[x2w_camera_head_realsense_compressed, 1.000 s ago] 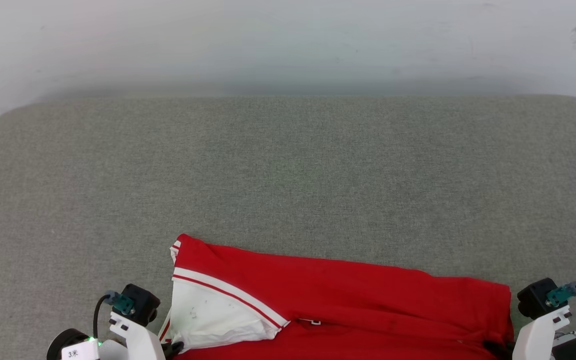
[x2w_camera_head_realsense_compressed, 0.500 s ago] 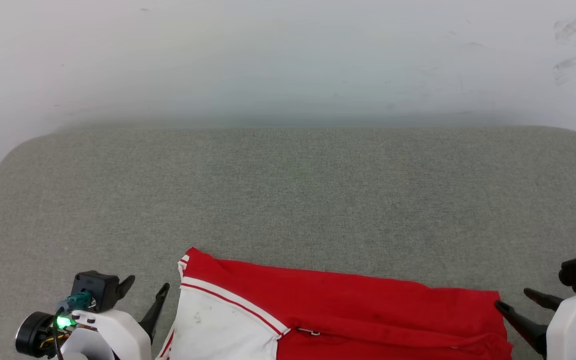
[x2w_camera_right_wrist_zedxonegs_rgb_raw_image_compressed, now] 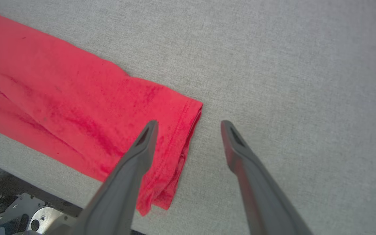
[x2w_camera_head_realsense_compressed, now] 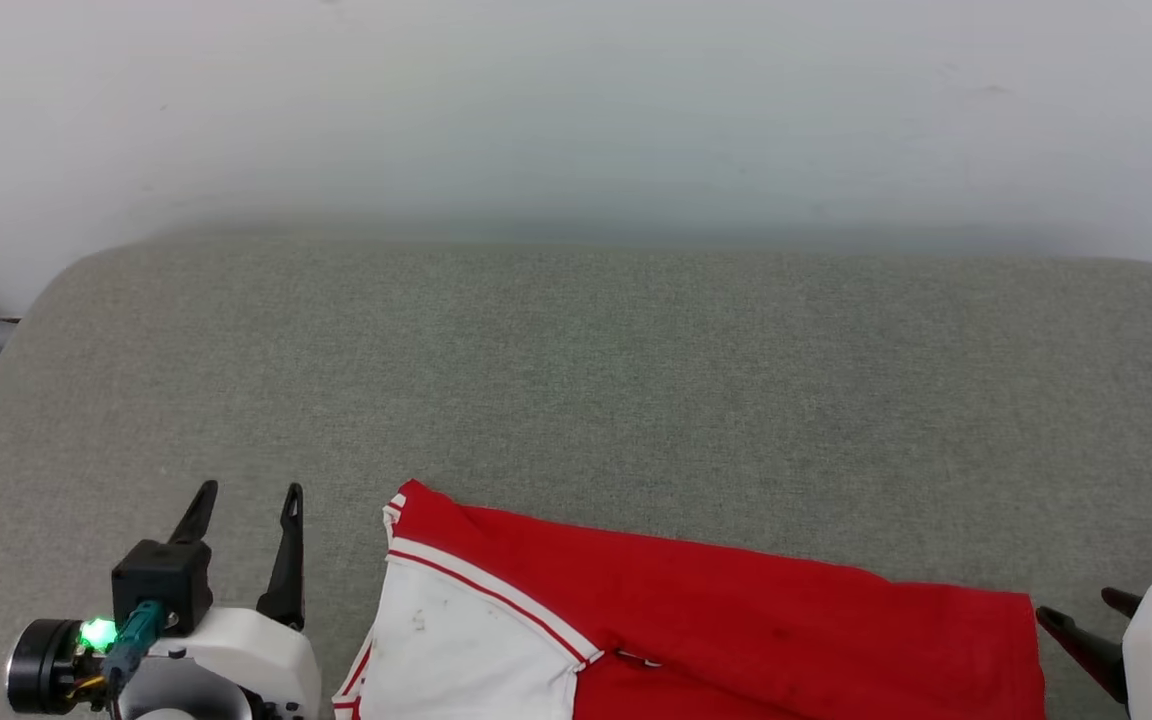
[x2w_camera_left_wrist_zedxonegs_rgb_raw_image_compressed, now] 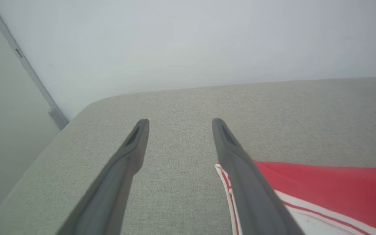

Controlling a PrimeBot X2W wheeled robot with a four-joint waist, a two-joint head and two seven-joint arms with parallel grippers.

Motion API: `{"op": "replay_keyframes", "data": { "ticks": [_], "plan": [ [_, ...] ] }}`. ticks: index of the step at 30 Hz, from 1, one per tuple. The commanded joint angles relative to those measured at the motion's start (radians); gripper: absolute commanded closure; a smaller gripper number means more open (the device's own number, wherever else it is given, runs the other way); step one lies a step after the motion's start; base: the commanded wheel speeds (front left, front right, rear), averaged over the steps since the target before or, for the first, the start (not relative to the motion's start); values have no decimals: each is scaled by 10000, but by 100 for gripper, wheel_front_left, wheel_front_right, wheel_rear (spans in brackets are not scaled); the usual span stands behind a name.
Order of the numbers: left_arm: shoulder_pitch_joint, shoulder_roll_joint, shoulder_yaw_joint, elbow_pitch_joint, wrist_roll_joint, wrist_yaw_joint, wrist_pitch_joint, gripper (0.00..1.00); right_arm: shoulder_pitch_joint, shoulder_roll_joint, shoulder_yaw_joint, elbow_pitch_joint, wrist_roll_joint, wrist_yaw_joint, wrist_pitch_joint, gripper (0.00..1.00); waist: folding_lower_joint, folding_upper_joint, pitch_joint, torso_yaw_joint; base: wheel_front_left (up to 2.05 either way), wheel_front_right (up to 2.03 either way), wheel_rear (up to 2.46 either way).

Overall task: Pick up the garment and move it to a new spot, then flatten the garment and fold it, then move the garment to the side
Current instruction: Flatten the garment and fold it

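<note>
1. Left gripper [x2w_camera_head_realsense_compressed: 249,490]: fingers spread wide with nothing between them. It sits over the bare grey pad [x2w_camera_head_realsense_compressed: 576,380], just left of the white sleeve [x2w_camera_head_realsense_compressed: 456,650].
2. Right gripper [x2w_camera_right_wrist_zedxonegs_rgb_raw_image_compressed: 189,122]: also wide open and empty. In the right wrist view one finger hangs above the hem [x2w_camera_right_wrist_zedxonegs_rgb_raw_image_compressed: 193,120] and the other above bare pad.
3. The garment [x2w_camera_head_realsense_compressed: 736,620] lies as a long red band along the pad's near edge, sleeve end left, hem end right. It looks folded lengthwise already. My read: the next step is a cross fold or the shift aside.
4. Drop in at both ends and pinch every layer. The hem shows stacked layers, so if you catch only the top one the fold opens.
5. The near hem corner seems to sit right at the pad's front edge. Grip inboard of it so the cloth doesn't slide off.
6. Lift both ends level and together. Keep the band taut but not stretched, or the sleeve end will flop out.
</note>
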State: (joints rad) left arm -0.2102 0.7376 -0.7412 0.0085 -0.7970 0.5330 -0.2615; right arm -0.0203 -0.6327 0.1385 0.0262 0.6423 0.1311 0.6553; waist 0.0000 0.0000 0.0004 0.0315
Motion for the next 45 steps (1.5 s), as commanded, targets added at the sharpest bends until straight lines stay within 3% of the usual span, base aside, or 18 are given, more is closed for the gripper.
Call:
{"op": "replay_keyframes", "data": {
  "ticks": [1, 8, 13, 29, 30, 31, 32, 45],
  "plan": [
    [297, -257, 417, -107, 364, 56, -45, 0, 105, 136, -66, 0, -58, -8, 176, 0, 0, 0, 92, 80, 0, 0, 0],
    [1683, -1600, 2667, -464, 2383, -227, -46, 0, 300, 559, -206, 330, -208, -8, 987, 0, 0, 0, 368, 343, 0, 0, 0],
    [2479, -2664, 3941, -739, 3565, -690, -45, 0, 353, 772, -128, 787, -304, -8, 1154, 0, 0, 0, 530, 475, 0, 0, 0],
    [3198, -5134, 5954, -874, 6286, -2384, -38, 0, -109, 1387, 1050, 2781, -80, -8, 499, 0, 0, 0, 1038, 694, 0, 0, 0],
    [3211, -5256, 6064, -847, 6387, -2468, -38, 0, -140, 1385, 1123, 2810, -22, -8, 366, 53, 0, 0, 1044, 683, 0, 0, 0],
    [3224, -5348, 6160, -810, 6484, -2558, -38, 0, -204, 1360, 1152, 2839, 32, -8, 242, 68, 0, 0, 1043, 666, 0, 0, 0],
    [3241, -5454, 6258, -776, 6569, -2636, -38, 0, -285, 1309, 1162, 2876, 77, -7, 127, 99, 0, 0, 1037, 648, 0, 0, 0],
    [3383, -6032, 7104, -563, 7431, -3406, -39, 0, -515, -222, 157, 3258, 538, -15, -584, 100, 0, 0, 838, 452, 0, 0, 0]
  ]
}}
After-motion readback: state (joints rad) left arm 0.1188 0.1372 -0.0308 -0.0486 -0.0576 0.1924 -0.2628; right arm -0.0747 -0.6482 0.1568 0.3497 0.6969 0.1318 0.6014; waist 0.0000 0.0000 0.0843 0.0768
